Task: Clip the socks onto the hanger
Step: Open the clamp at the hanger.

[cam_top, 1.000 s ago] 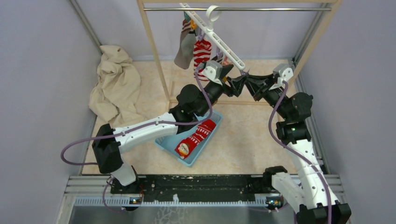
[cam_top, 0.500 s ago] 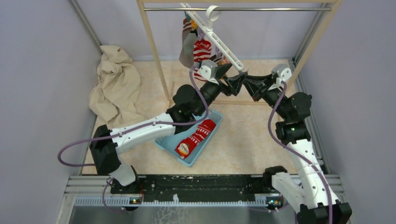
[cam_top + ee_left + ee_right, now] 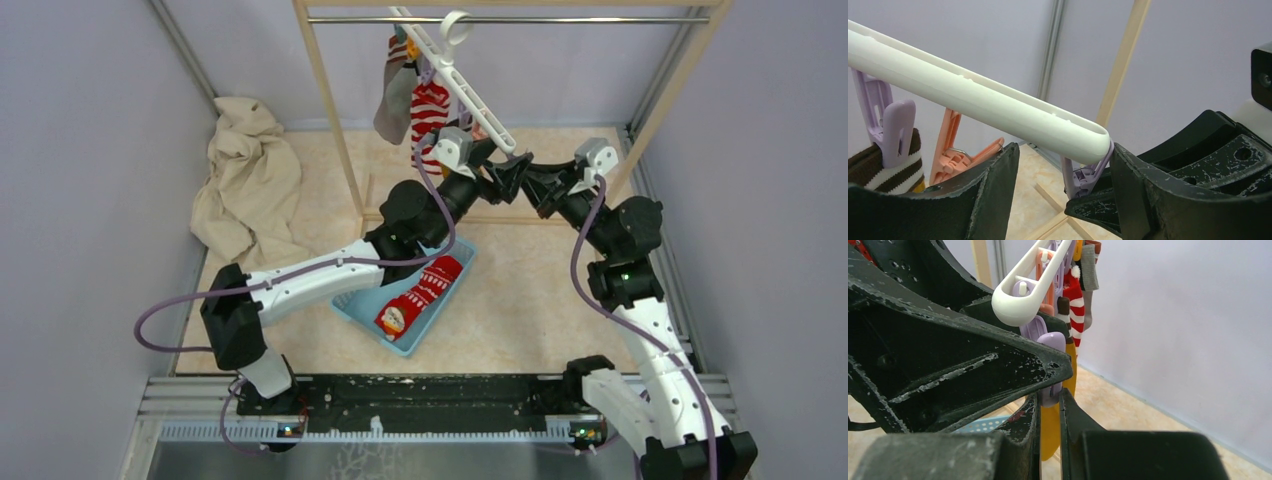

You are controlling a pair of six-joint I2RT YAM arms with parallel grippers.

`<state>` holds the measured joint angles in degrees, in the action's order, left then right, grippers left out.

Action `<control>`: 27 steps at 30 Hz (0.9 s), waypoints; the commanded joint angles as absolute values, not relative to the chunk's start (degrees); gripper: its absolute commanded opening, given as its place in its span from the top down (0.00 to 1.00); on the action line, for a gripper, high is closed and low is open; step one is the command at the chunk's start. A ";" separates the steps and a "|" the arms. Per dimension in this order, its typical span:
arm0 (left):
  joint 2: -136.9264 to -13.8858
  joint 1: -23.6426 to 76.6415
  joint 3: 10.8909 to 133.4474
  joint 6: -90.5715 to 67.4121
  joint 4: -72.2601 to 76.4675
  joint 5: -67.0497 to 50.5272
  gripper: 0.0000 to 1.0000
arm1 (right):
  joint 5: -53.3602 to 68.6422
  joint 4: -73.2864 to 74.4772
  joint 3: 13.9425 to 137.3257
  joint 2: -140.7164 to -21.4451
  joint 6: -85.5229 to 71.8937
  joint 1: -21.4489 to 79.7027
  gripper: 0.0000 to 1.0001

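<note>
I read this as the gap between the two socks. The mustard sock already hangs by its brown-and-white cuff from a purple peg on the hanger. The red sock lies in the blue tray on the bench, not yet picked up.

My right tool is closed on the purple end peg at the low end of the hanger. I take it to be either steadying the bar or pinching that peg open. My left tool is spread wide and holds nothing; in its wrist view the tip of the white bar sits between its fingers without touching them.

Next, I think the left arm has to stay up at the hanger and grip the low end of the white bar. Then the right tool can let go, with the left holding on, because the hanger hangs tilted from its hook and will swing if let go.

The bench top is pale beige with a stone-like pattern. A crumpled cream cloth sits at its far left. The hanger's hook is over the metal rail of a wooden rack, and a grey sock and a striped sock are clipped nearer its high end. Plain lilac-grey walls close the space on three sides.
</note>
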<state>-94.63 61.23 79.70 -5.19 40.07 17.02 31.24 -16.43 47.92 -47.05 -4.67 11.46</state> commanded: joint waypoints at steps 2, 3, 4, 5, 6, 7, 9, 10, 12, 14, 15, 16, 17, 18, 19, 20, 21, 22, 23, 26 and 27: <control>-95.35 60.96 81.66 -6.37 42.54 20.51 0.31 | 31.05 -15.47 51.33 -46.93 -2.30 13.20 1.00; -95.21 60.92 81.46 -6.33 42.90 21.20 0.32 | 31.03 -15.40 51.26 -46.96 -2.29 13.19 1.00; -95.08 60.96 81.22 -6.46 43.30 22.27 0.33 | 30.90 -15.42 51.24 -47.01 -2.22 13.18 1.00; -94.81 60.99 80.87 -6.63 43.51 23.37 0.35 | 30.79 -15.39 51.24 -47.11 -2.20 13.18 1.00; -94.53 60.95 80.41 -6.57 44.05 24.20 0.37 | 30.77 -15.30 51.24 -47.15 -2.20 13.18 1.00; -94.23 61.00 80.00 -6.52 44.50 24.98 0.40 | 30.83 -15.37 51.15 -47.19 -2.18 13.18 1.00; -93.42 61.04 79.27 -6.44 45.26 25.44 0.52 | 30.85 -15.42 51.17 -47.38 -2.24 13.26 1.00; -93.10 61.00 78.96 -6.66 45.32 25.29 0.58 | 30.89 -15.51 51.14 -47.46 -2.28 13.27 1.00; -92.77 61.00 78.91 -6.43 45.19 24.26 0.66 | 30.93 -15.70 51.06 -47.45 -2.46 13.27 1.00; -92.64 61.04 79.06 -6.78 44.54 23.66 0.80 | 30.89 -15.81 51.05 -47.59 -2.53 13.32 1.00; -92.64 61.01 78.94 -6.76 44.40 23.36 0.85 | 30.93 -15.90 51.06 -47.55 -2.62 13.28 1.00; -92.57 61.00 78.93 -6.77 44.26 23.13 0.92 | 31.01 -15.91 51.06 -47.49 -2.66 13.27 1.00; -92.51 61.00 78.94 -6.89 44.15 22.86 0.97 | 30.98 -15.91 51.06 -47.51 -2.66 13.25 1.00; -92.48 61.04 78.85 -6.99 44.07 22.62 1.00 | 30.94 -15.84 51.12 -47.51 -2.71 13.27 1.00; -92.41 61.05 78.88 -7.03 43.99 22.34 1.00 | 30.86 -15.78 51.15 -47.51 -2.72 13.27 1.00; -92.43 61.05 78.94 -7.07 44.01 21.97 1.00 | 30.74 -15.74 51.15 -47.48 -2.77 13.32 1.00; -92.46 61.07 78.98 -7.10 43.88 21.63 1.00 | 30.57 -15.79 51.15 -47.46 -2.85 13.29 1.00; -92.39 61.01 79.05 -7.14 43.73 21.36 1.00 | 30.25 -15.88 51.15 -47.51 -2.98 13.27 1.00; -92.31 61.00 79.02 -7.19 43.65 21.06 1.00 | 29.91 -15.85 51.11 -47.43 -3.17 13.27 0.95; -91.88 61.00 78.57 -7.56 43.36 20.28 1.00 | 26.75 -15.52 50.90 -47.08 -3.64 13.27 0.72; -91.64 60.95 78.39 -7.56 43.36 20.05 1.00 | 25.14 -15.06 50.89 -46.85 -3.76 13.27 0.67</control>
